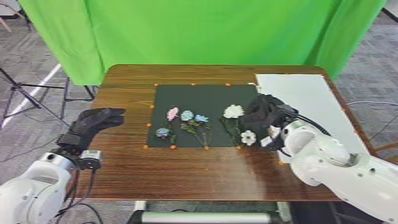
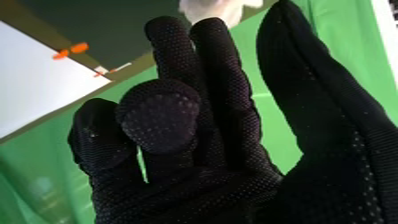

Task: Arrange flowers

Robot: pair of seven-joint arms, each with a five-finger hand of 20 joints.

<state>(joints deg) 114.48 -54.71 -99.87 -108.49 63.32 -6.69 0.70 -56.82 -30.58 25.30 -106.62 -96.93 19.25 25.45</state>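
Note:
My right hand (image 1: 258, 116) is over the right part of the dark mat, just right of a white flower (image 1: 234, 111); a white daisy-like flower (image 1: 248, 137) lies below it. Further left on the mat lie a pink flower (image 1: 172, 114), a pale blue one (image 1: 187, 115), a blue one (image 1: 202, 118) and a grey-blue one (image 1: 163, 132). In the right wrist view the right hand (image 2: 204, 185) is partly closed, some fingers bent and the thumb apart, with a white flower (image 2: 216, 10) beyond the fingertips. My left hand (image 1: 96, 121) stays open at the table's left edge.
The dark mat (image 1: 218, 93) lies mid-table, ringed by small orange markers. A white sheet (image 1: 306, 92) covers the wooden table's (image 1: 133, 170) right side, partly beneath the right arm. Behind the table hangs a green cloth (image 1: 213, 35). A tripod (image 1: 19, 92) stands off to the left.

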